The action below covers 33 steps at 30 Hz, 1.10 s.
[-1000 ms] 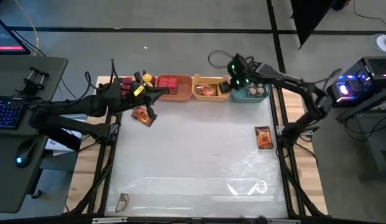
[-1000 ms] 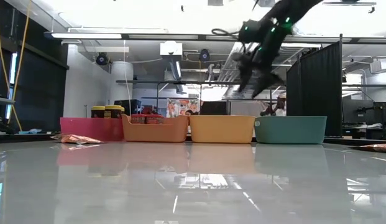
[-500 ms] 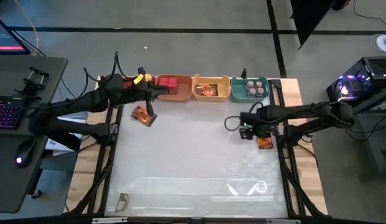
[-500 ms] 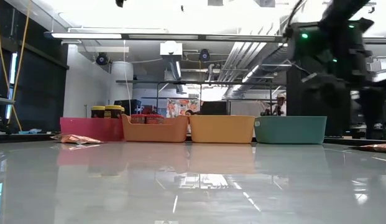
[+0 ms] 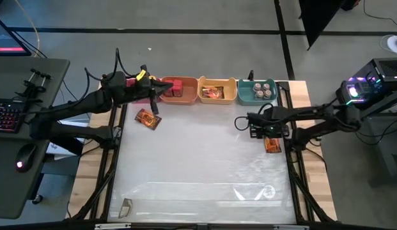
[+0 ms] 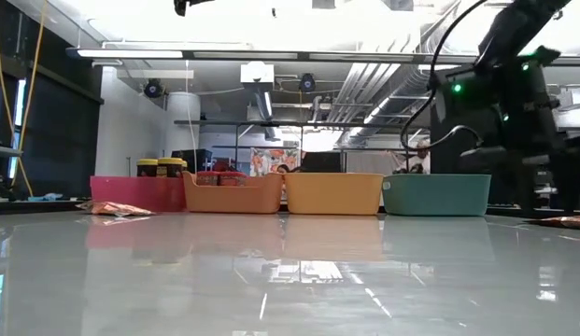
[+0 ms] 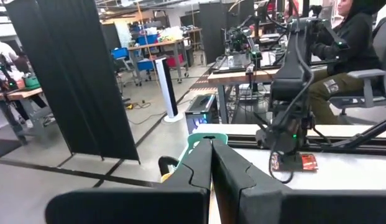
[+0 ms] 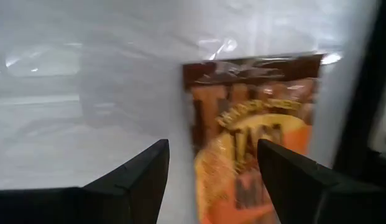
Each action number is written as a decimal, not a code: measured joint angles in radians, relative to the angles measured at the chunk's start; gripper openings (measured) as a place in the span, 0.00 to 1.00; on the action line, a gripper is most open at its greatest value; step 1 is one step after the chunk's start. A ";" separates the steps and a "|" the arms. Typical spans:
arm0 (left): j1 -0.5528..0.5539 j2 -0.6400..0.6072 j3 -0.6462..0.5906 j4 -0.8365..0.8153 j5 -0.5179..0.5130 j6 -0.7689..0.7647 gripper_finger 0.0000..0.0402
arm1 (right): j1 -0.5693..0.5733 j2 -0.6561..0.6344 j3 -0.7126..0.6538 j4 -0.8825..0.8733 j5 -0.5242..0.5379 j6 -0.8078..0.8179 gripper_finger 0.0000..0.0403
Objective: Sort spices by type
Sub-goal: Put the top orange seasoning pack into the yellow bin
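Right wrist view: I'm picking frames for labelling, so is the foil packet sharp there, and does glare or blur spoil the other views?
Right wrist view: the foil packet is soft, its print unreadable, between the open right gripper fingers. Low view: the table mirrors the ceiling lights; the right arm is a dark silhouette. High view: glare streaks the table's near part. Left wrist view: fairly sharp.

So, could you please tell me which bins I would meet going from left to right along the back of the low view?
Pink bin → orange bin → yellow bin → teal bin.
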 joint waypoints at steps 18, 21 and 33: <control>0.000 0.000 0.000 -0.011 0.000 -0.052 0.00 | -0.058 0.053 -0.057 0.112 -0.082 -0.102 0.19; 0.000 0.000 0.000 -0.012 0.000 -0.051 0.00 | -0.055 0.053 -0.057 0.121 -0.081 -0.114 0.04; 0.000 -0.036 0.000 0.001 -0.005 0.027 0.00 | -0.034 0.055 0.297 0.075 0.008 -0.292 0.01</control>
